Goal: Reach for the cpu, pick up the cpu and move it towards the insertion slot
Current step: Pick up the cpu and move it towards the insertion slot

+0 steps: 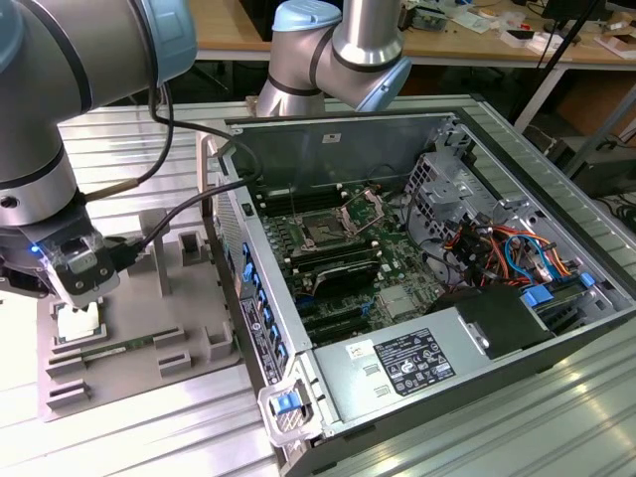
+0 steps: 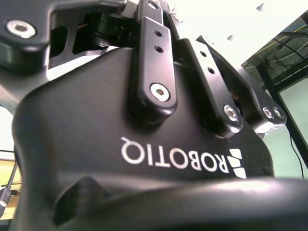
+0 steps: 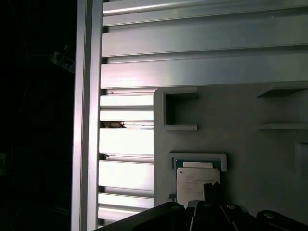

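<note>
cpu (image 1: 79,323): small flat square chip with a whitish-silver metal top. It sits in a raised-rim pocket of the grey fixture plate (image 1: 189,298), at the exterior view's left. In the first wrist view the cpu (image 3: 192,185) shows faint dark print that's too small to read, plus a thin green edge.
gripper (image 1: 84,296): right over the cpu and very close. Can't tell if it touches.
jaws: pinched together.
gripper housing (image 2: 86,125): matte black, rounded, with bolted link bars and white lettering across it, seen in the second wrist view.
fixture plate: dull grey, blocky, with little walled nests and ledges. Same plate (image 3: 240,144) in the first wrist view.
memory stick (image 1: 109,350): long thin green strip, standing on edge on the plate just beside the cpu.
insertion slot (image 1: 323,231): dark square socket in a silver metal frame, its hinged bracket (image 1: 363,211) tipped up. It's well apart from the cpu, inside the case.
motherboard (image 1: 397,268): green, with a silver finned heatsink (image 1: 397,303).
computer case (image 1: 328,139): grey sheet metal, lying open on its side.
power supply (image 1: 397,363): grey box with a white printed sticker.
cables (image 1: 507,248): orange, red and blue bundle.
table (image 1: 497,427): ribbed aluminium slats, shiny.
</note>
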Action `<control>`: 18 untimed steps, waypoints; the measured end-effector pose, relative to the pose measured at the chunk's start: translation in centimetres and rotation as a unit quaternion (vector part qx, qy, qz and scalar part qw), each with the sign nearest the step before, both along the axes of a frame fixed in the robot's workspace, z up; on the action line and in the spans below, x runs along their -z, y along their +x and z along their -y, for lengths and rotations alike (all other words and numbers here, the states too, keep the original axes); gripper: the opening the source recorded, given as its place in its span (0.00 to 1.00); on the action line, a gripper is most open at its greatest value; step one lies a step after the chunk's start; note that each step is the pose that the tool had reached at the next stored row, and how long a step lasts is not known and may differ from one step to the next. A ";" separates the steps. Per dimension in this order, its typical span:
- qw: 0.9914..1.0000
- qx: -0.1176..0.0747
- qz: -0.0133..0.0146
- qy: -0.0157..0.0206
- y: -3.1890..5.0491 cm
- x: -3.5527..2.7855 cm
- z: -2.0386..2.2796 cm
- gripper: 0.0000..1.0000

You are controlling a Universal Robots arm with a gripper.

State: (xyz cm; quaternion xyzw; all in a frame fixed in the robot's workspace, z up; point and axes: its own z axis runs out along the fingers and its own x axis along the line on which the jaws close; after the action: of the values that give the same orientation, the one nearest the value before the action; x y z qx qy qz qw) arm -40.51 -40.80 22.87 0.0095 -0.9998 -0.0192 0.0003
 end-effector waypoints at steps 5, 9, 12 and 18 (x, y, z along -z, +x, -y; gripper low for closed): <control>1.000 0.000 0.000 0.000 -0.42 0.17 0.01 0.11; 1.000 0.000 0.000 0.000 -0.47 0.31 0.04 0.11; 1.000 0.000 0.000 0.000 -0.47 0.40 0.06 0.11; 1.000 0.000 0.000 0.000 -0.48 0.64 0.09 0.11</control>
State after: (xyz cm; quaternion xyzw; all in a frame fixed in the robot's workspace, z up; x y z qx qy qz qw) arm -40.99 -40.89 22.23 0.0095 -0.9998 -0.0191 0.0005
